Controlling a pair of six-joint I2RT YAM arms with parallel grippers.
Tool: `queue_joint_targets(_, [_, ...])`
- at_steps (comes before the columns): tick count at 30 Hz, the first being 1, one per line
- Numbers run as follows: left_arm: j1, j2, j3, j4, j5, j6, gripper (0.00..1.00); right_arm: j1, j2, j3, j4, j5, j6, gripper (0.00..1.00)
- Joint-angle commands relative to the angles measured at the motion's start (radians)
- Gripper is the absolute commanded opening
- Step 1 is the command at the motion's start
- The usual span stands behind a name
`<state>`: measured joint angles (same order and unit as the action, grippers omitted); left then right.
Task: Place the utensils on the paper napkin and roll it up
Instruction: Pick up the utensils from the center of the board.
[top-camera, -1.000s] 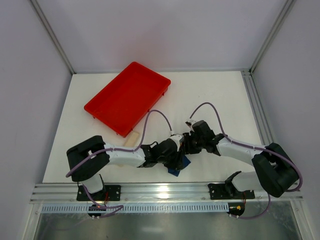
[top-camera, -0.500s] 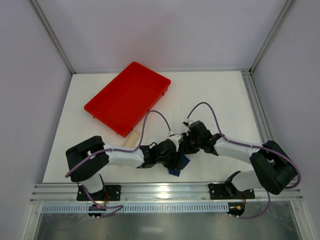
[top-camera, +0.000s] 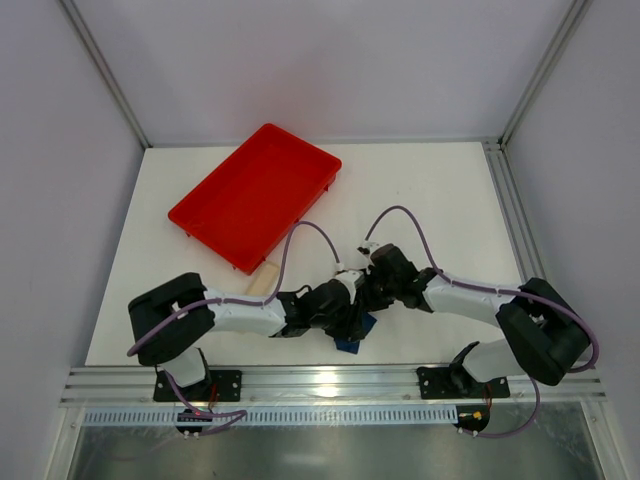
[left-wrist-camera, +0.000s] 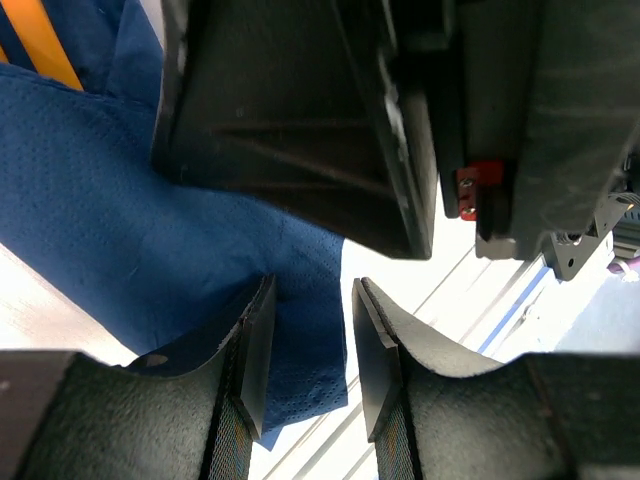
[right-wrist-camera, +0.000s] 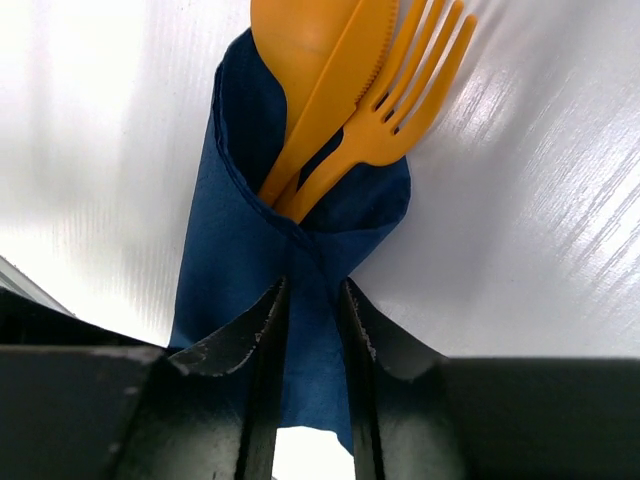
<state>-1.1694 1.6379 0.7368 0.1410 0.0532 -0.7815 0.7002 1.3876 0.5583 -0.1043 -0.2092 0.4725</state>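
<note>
In the right wrist view the dark blue paper napkin (right-wrist-camera: 230, 250) is wrapped into a cone round the orange utensils: a spoon (right-wrist-camera: 295, 40), a knife (right-wrist-camera: 335, 90) and a fork (right-wrist-camera: 410, 90) stick out of its far end. My right gripper (right-wrist-camera: 313, 290) is part open over the wide lower part of the napkin. In the top view both grippers meet over the napkin (top-camera: 349, 344) near the table's front edge. My left gripper (left-wrist-camera: 313, 285) stands open, straddling a napkin edge (left-wrist-camera: 120, 200), with its left pad against the paper and its right pad apart from it. An orange utensil handle (left-wrist-camera: 50, 40) shows at the top left.
A red tray (top-camera: 255, 195) lies at the back left of the white table. A pale beige strip (top-camera: 264, 278) rests by the tray's near corner, just behind the left arm. The right gripper's black body (left-wrist-camera: 300, 100) hangs close above my left fingers.
The right arm has crept slightly left toward the left gripper, and its jaws have narrowed onto the napkin. The left arm has stayed put.
</note>
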Motion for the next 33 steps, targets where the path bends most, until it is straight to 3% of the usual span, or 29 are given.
queue_joint_targets(1, [-0.004,-0.012,-0.03,-0.064,-0.03,0.011,0.41,0.012,-0.005,-0.024,-0.049,0.005,-0.028,0.31])
queue_joint_targets(12, [-0.004,-0.016,-0.037,-0.06,-0.032,0.021,0.41,0.021,0.033,0.018,-0.112,0.03,-0.049,0.34])
queue_joint_targets(23, [-0.004,-0.038,-0.027,-0.078,-0.045,0.018,0.42,0.056,0.057,0.035,-0.104,0.016,-0.068,0.04])
queue_joint_targets(28, [-0.006,-0.073,0.062,-0.168,-0.082,0.018,0.46,0.056,-0.015,-0.02,0.056,-0.018,-0.037,0.04])
queue_joint_targets(33, [-0.004,-0.142,0.156,-0.303,-0.173,0.048,0.55,0.053,-0.12,-0.017,0.06,0.054,-0.052,0.04])
